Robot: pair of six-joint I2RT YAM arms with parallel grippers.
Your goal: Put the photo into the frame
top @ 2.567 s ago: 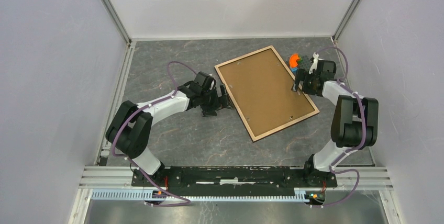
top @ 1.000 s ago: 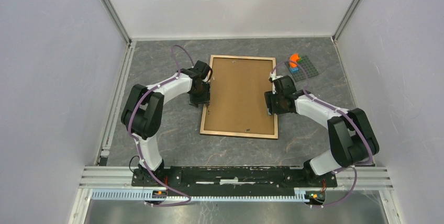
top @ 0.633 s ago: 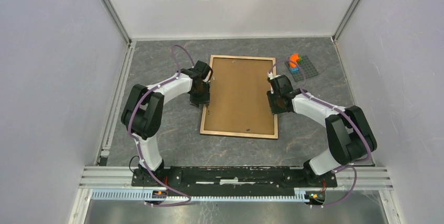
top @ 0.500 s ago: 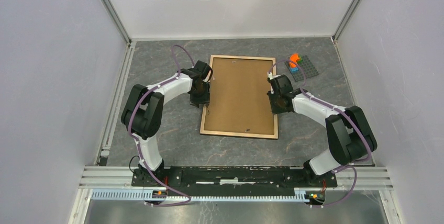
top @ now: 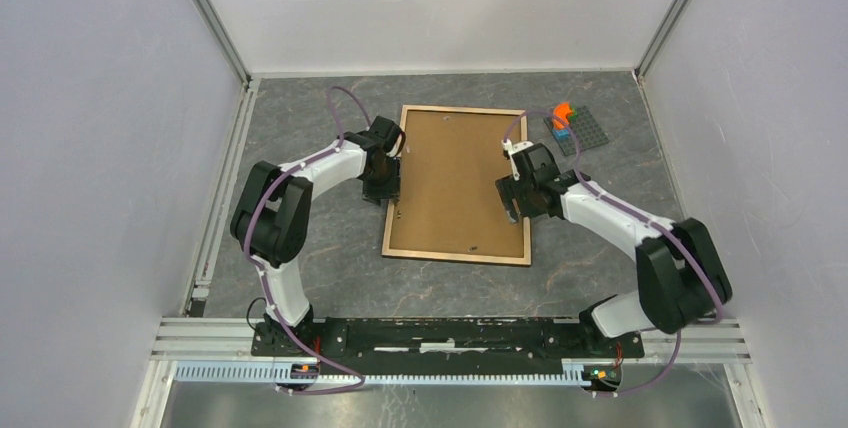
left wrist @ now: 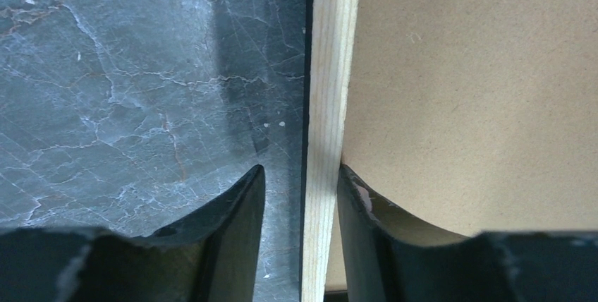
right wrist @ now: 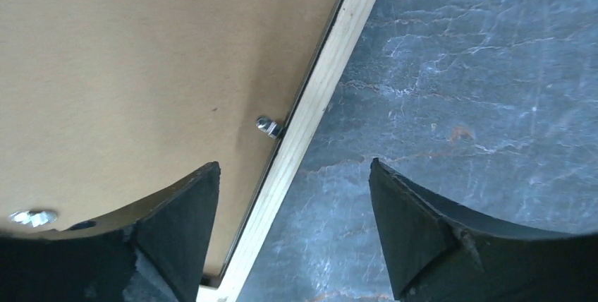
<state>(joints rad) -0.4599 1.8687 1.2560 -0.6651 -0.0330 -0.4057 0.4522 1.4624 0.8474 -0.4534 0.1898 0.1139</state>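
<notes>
A dark grey marbled tabletop [top: 330, 268] fills the space between pale walls. In its middle lies the frame [top: 455, 257], flat and back side up, its long sides running away from my arms' bases and its thin, light wood rim showing all round. A plain brown backing panel [top: 455, 183] fills the frame inside that rim. My two arms reach in from either side. My left gripper [left wrist: 301, 171] sits low over the frame's left rim, a little nearer than its midpoint, and is only narrowly parted. One finger is on the tabletop side with a sliver of stone showing between it and the rim, and the other is on the panel side, right against the rim's inner edge. My right gripper [right wrist: 293, 166] is spread wide across the right rim, one finger over the panel and the other over bare tabletop, gripping nothing. Near the far right corner of the frame, apart from it, lies a small grey studded plate [top: 585, 131] with an orange piece [top: 562, 111] at its far left end. A tiny metal tab [right wrist: 268, 126] sits on the panel beside the right rim, between my right fingers.
</notes>
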